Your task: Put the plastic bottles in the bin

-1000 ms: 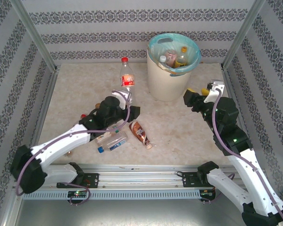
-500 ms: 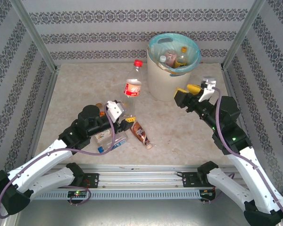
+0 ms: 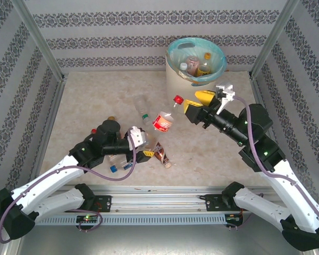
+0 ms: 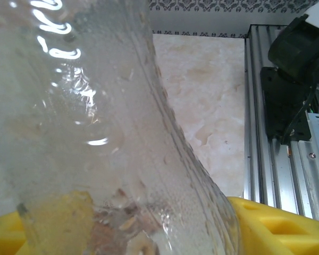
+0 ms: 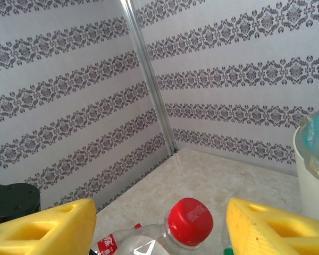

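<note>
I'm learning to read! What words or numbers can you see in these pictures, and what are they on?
Nothing reads clearly.
red-capped bottle: white writing on its red label, too small to read.
red cap: white print, too blurred.
brown bottle: label too small.
bottles in the bin: labels too small.

A beige marbled tabletop [image 3: 85, 101] sits within damask-striped walls [image 3: 149, 21] and aluminium posts [image 3: 38, 40].

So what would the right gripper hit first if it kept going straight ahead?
Probably the red-capped bottle that the left gripper holds up: its cap sits just ahead between the right gripper's open fingers, though depth is unclear.
</note>
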Controlling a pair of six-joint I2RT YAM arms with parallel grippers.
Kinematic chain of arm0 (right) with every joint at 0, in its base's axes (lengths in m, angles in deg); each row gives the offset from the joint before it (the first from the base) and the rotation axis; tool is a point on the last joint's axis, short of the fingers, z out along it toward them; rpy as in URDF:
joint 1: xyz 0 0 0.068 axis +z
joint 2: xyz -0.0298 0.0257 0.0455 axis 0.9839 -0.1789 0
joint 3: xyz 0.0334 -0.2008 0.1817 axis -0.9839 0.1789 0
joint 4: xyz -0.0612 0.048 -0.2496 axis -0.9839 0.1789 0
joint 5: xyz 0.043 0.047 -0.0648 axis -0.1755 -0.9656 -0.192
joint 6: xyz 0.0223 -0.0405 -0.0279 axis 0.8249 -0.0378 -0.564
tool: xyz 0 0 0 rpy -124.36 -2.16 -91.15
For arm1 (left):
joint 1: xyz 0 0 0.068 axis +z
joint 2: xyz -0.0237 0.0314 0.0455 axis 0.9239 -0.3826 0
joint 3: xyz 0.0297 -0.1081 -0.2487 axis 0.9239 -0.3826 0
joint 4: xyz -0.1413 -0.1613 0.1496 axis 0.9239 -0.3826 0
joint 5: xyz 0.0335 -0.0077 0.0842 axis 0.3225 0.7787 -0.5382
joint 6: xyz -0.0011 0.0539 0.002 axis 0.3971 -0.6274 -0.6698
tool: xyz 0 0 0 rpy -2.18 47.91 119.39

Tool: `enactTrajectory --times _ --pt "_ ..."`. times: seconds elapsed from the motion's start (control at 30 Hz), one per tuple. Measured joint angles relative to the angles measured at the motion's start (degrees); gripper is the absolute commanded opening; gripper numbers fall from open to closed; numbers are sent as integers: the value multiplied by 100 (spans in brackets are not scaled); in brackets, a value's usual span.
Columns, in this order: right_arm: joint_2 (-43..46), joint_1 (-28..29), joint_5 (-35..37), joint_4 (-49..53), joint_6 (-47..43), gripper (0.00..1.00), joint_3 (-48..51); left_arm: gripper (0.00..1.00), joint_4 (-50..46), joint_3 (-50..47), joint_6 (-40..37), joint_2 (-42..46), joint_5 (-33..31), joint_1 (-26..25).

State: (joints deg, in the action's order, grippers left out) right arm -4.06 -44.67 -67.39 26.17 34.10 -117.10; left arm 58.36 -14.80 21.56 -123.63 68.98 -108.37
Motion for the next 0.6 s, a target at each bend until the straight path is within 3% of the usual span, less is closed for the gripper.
enactTrajectory --times 0.3,0.6 --pt "-581 201 -55 114 0 63 -289 0 -4 -17 -140 199 127 -4" --pt "-935 238 -374 122 24 54 -448 0 39 -190 -173 343 138 -7"
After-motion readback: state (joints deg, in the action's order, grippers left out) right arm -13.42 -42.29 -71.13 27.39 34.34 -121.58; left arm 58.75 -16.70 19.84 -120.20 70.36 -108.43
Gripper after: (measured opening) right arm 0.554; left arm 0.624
